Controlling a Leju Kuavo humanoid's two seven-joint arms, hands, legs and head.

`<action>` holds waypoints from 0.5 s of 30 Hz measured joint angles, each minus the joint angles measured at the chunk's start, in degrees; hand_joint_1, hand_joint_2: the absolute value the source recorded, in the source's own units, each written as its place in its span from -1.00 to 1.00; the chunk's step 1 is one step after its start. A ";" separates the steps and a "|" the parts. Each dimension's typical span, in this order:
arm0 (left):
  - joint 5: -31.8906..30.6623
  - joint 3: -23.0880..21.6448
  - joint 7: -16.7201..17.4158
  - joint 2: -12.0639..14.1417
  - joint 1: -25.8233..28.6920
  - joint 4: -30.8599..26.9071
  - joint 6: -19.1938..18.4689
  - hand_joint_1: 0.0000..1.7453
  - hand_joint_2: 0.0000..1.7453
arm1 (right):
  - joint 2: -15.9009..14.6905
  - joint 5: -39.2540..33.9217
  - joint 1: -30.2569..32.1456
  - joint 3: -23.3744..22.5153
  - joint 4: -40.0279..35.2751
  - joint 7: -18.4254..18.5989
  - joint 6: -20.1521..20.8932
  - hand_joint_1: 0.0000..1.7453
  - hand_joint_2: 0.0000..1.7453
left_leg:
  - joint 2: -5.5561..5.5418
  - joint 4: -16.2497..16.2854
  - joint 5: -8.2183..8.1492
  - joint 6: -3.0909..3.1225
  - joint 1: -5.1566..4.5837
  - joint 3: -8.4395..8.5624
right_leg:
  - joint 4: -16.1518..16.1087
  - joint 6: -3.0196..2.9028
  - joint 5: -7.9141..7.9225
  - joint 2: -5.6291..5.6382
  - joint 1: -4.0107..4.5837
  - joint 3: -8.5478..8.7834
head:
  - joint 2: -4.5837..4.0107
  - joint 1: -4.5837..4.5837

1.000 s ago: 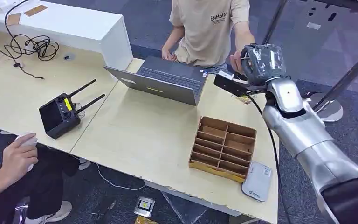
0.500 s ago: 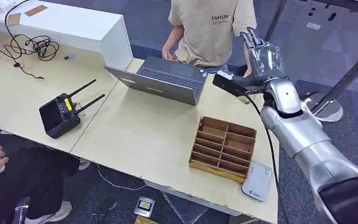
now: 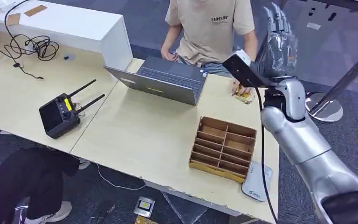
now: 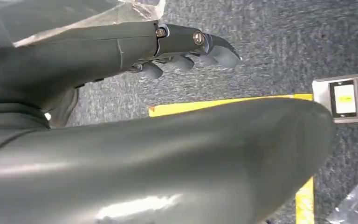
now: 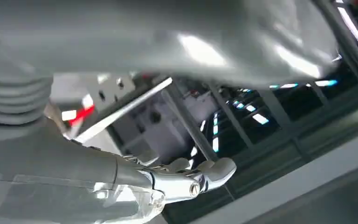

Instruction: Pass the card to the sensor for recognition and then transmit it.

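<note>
A: Where is the right hand (image 3: 278, 42) now?

B: At about 1 o'clock in the head view, lifted above the far edge of the table (image 3: 140, 130). Its fingers are straight, spread and pointing up, and it holds nothing. A second ago they were curled in a ball lower down, beside the person's hand (image 3: 239, 87). Half a second ago they had begun to unfold.

A: And the card?

B: I cannot tell. A small yellowish thing (image 3: 245, 97) lies on the table at 2 o'clock, just under the person's hand. That hand has dropped to the tabletop since the first frame. Whether the thing is the card is too small to tell.

A: The sensor?

B: The grey sensor pad (image 3: 256, 183) sits at 5 o'clock on the near corner, touching the wooden divider tray (image 3: 223, 147). Neither has shifted. The laptop (image 3: 165, 79) at 12 o'clock has not moved either.

A: The left hand (image 4: 182, 44)?

B: It hangs over the carpet with nothing in it, its fingers loosely bent beside the thumb.

A: Anything else changed?

B: The second person's hand, at 8 o'clock earlier, has gone from the head view.
</note>
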 joint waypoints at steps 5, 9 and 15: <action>1.62 0.07 -1.29 0.15 1.48 0.04 1.03 -1.00 -1.00 | -0.15 -3.65 12.67 -4.64 -16.10 -0.24 -3.07 -1.00 -1.00 | 0.00 -0.01 -0.07 0.00 0.01 0.03 | -0.03 0.01 -0.06 -0.01 0.01 0.05 | 0.00 -0.07; 2.82 0.15 -2.08 0.17 2.77 0.07 1.62 -1.00 -1.00 | 0.00 -8.65 22.39 -6.34 -25.43 -2.93 -3.57 -1.00 -1.00 | 0.01 -0.01 -0.08 0.00 0.01 0.03 | -0.03 0.03 -0.08 0.01 0.00 0.04 | 0.00 -0.05; 4.05 0.55 -2.58 0.22 3.88 0.09 2.01 -1.00 -1.00 | -0.20 -11.87 34.18 -10.69 -36.19 -4.55 -5.38 -1.00 -1.00 | 0.02 -0.01 -0.08 0.00 0.00 0.04 | -0.05 0.03 -0.08 0.01 0.00 0.04 | 0.00 -0.02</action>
